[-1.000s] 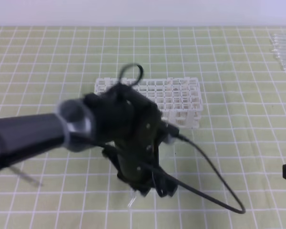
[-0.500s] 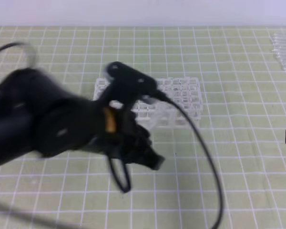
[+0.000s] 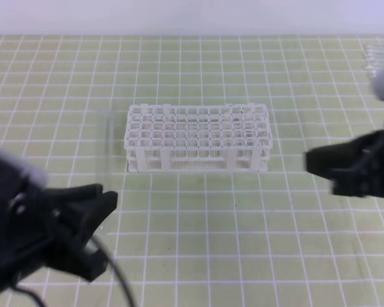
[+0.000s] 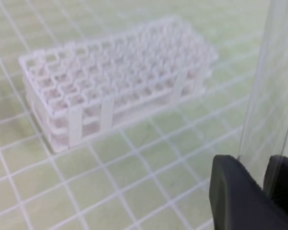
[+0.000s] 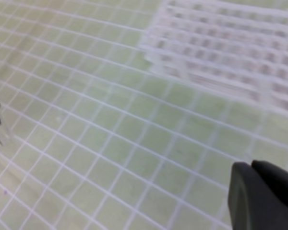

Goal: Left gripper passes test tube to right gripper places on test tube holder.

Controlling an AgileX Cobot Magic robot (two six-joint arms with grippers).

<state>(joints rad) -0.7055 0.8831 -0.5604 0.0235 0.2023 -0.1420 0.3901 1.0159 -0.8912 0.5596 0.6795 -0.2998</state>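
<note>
Test tube: slim clear glass, seen close in the left wrist view as a near-upright pale streak rising from between the black fingers to the top edge. In the high view it is only a faint vertical smear above the claw, left of the rack.

Left gripper: low left of the high view, blurred, fingers pinching the tube at its lower end.

Right gripper: mid right of the high view, reaching inward, blurred. Two fingers show, one above the other with a small gap; whether spread or closed, cannot tell. Right wrist view shows one dark finger at bottom right and another dark fingertip at the left edge.

Test tube holder: white lattice rack, two-tiered, open sides, centred on the green gridded mat. No tube visible in its holes.

Room: the grippers are well apart, each clear of the rack's ends; open mat lies between them in front of the rack. Bundle of clear tubes at the far right edge.
</note>
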